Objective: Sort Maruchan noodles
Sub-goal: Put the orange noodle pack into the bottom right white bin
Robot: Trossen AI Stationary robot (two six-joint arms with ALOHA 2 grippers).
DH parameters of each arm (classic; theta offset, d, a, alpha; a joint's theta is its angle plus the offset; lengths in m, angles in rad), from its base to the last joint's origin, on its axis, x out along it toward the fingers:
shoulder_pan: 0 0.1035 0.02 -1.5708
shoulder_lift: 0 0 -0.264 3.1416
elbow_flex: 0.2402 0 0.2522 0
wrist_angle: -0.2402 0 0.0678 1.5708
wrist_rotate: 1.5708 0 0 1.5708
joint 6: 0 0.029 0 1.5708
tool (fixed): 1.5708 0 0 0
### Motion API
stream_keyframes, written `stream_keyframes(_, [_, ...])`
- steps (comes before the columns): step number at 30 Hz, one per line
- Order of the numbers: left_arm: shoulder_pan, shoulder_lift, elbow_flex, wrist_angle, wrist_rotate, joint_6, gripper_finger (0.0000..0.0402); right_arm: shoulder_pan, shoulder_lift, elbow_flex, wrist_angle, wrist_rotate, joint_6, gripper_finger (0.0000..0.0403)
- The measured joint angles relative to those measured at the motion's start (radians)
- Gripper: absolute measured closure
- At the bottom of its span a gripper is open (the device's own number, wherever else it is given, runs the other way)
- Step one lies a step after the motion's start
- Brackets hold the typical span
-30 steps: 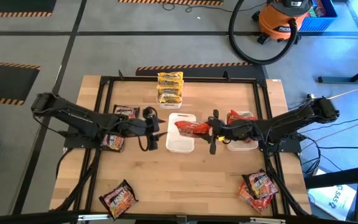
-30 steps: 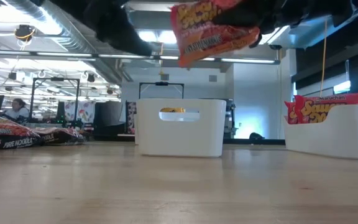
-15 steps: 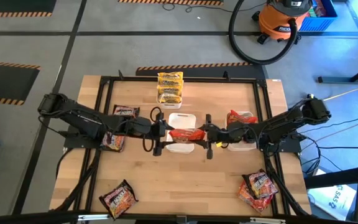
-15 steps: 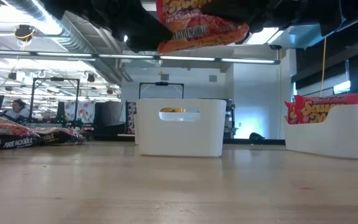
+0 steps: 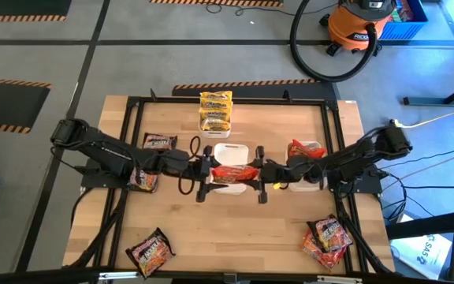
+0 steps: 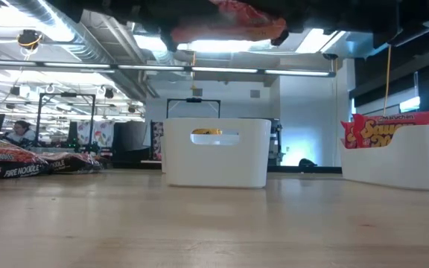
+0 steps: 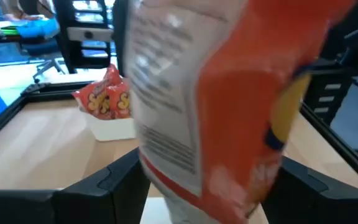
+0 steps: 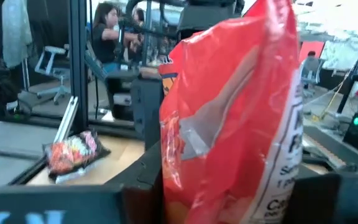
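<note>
We met over the middle of the table, with one red-orange noodle packet (image 5: pixel 234 172) between us, above the centre white tray (image 5: pixel 231 150). Our left gripper (image 5: pixel 204 173) had reached in from the left and our right gripper (image 5: pixel 262 174) from the right, and the right had its fingers clamped on one end of that packet while the left was still closing around the other. In the left wrist view the packet (image 7: pixel 216 106) filled most of the frame between our dark fingers (image 7: pixel 104 183), its printed back towards the camera. In the right wrist view the same packet (image 8: pixel 235 118) stood between the right fingers (image 8: pixel 148 174). From table height it (image 6: pixel 229 22) hung well above the centre tray (image 6: pixel 216 152), not touching it.

The other Maruchan noodles lay where we could see them from above. A stack of yellow packets (image 5: pixel 215 110) sat at the far edge of the table, just beyond the centre tray. More red-orange packets (image 5: pixel 304 149) stood in the right white tray (image 5: pixel 307 184), and the low view showed them (image 6: pixel 393 128) rising above its wall (image 6: pixel 401 160). Dark packets (image 5: pixel 158 143) lay to the left beside our left arm, with another (image 5: pixel 143 180) partly under it. One dark packet (image 5: pixel 150 252) lay near the front left corner, and a small pile (image 5: pixel 327 237) lay near the front right corner
</note>
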Motion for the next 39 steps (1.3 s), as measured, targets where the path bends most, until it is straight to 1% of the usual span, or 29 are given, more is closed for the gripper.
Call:
stream_keyframes(4, [-0.008,0.019,0.000,0.048,-0.013,0.026,0.0154,0.001,0.050,0.025,0.070,-0.007,-0.018,0.0271])
stream_keyframes(8, [-0.008,0.026,0.001,0.062,-0.023,0.026,0.0161,0.000,0.069,0.041,0.086,-0.023,-0.026,0.0271])
stream_keyframes(11, [-0.008,0.027,0.001,0.055,-0.029,0.026,0.0185,0.000,0.075,0.046,0.083,-0.024,-0.026,0.0271])
stream_keyframes(16, [-0.006,0.027,0.001,0.054,-0.031,0.026,0.0241,0.000,0.075,0.046,0.081,-0.023,-0.021,0.0263])
stream_keyframes(19, [-0.006,0.027,0.001,0.054,-0.031,0.026,0.0270,0.000,0.075,0.046,0.081,-0.024,-0.022,0.0246])
stream_keyframes(23, [-0.006,0.027,0.001,0.043,-0.032,0.044,0.0292,0.000,0.068,0.046,0.037,-0.024,-0.041,0.0201])
stream_keyframes(25, [-0.006,0.026,0.000,0.028,-0.039,0.046,0.0296,0.001,0.028,0.046,-0.081,0.010,-0.059,0.0177])
stream_keyframes(28, [-0.006,0.012,0.000,-0.037,-0.090,0.047,0.0297,0.021,-0.076,0.045,-0.377,0.128,-0.079,0.0149])
stream_keyframes(31, [-0.006,-0.006,0.000,-0.121,-0.154,0.045,0.0297,0.052,-0.190,0.045,-0.672,0.253,-0.029,0.0132])
stream_keyframes(33, [-0.006,-0.011,0.000,-0.165,-0.186,0.033,0.0297,0.074,-0.259,0.045,-0.852,0.305,0.021,0.0125])
stream_keyframes(36, [-0.006,-0.011,0.000,-0.196,-0.201,0.025,0.0297,0.102,-0.347,0.044,-1.034,0.318,0.141,0.0121])
stream_keyframes(39, [-0.006,-0.010,0.000,-0.196,-0.200,0.025,0.0297,0.114,-0.381,0.044,-1.056,0.278,0.301,0.0122])
